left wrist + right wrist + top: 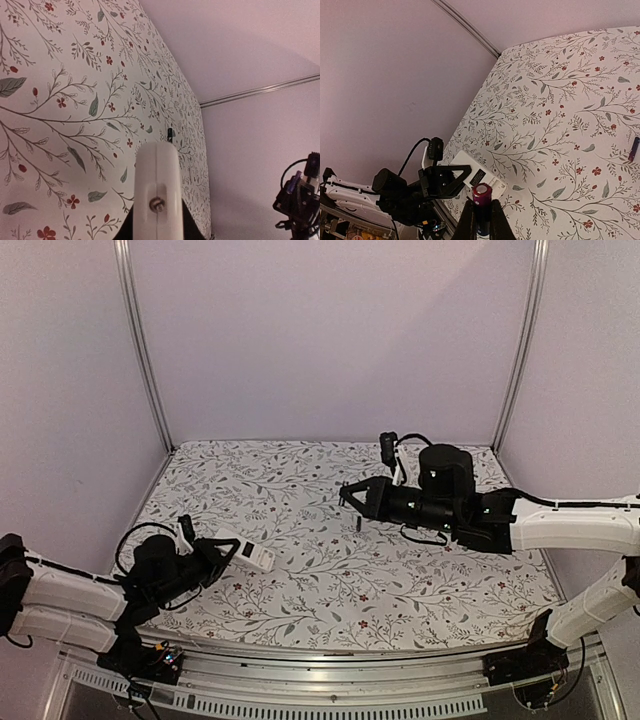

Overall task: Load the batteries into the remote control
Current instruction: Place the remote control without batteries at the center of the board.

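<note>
White remote control sits clamped in the left claw; the right claw is clamped on one battery.

You're looking at what seems to be a robotics lab test cell: plain pale lilac wall panels framed by slim aluminium corner posts, a floral-printed tablecloth, and an aluminium base rail with exposed wiring.

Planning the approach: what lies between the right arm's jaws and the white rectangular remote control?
Top view: only bare floral tablecloth up to the remote control; the loose thin black battery lies off that line.
</note>
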`<state>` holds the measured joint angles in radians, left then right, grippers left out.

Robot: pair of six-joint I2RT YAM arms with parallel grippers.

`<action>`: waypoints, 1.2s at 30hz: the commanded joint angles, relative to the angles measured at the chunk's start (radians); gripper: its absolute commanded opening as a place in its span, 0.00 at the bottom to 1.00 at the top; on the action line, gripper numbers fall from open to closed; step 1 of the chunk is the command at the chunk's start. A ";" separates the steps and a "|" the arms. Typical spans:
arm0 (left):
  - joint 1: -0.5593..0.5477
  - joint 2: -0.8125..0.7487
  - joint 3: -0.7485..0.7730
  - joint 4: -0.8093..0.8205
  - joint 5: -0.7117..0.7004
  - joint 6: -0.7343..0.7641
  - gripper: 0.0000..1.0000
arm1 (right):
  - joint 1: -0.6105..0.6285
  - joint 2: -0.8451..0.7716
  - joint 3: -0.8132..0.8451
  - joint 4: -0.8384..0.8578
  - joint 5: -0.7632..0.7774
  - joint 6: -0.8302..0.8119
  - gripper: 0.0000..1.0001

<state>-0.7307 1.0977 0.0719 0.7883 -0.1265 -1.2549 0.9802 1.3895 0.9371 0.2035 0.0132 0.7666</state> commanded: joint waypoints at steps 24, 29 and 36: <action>-0.061 0.432 0.061 0.229 -0.032 -0.235 0.85 | -0.018 0.000 0.074 -0.084 0.016 -0.149 0.00; -0.074 0.272 0.147 -0.162 -0.092 -0.206 0.98 | -0.018 -0.011 0.075 -0.087 0.009 -0.149 0.00; -0.101 0.104 0.257 -0.713 -0.141 -0.324 1.00 | -0.020 -0.036 0.083 -0.100 0.019 -0.181 0.00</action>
<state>-0.8024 1.2778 0.3088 0.4389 -0.2058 -1.5398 0.9672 1.3861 0.9897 0.1219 0.0307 0.6193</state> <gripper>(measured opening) 0.996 0.042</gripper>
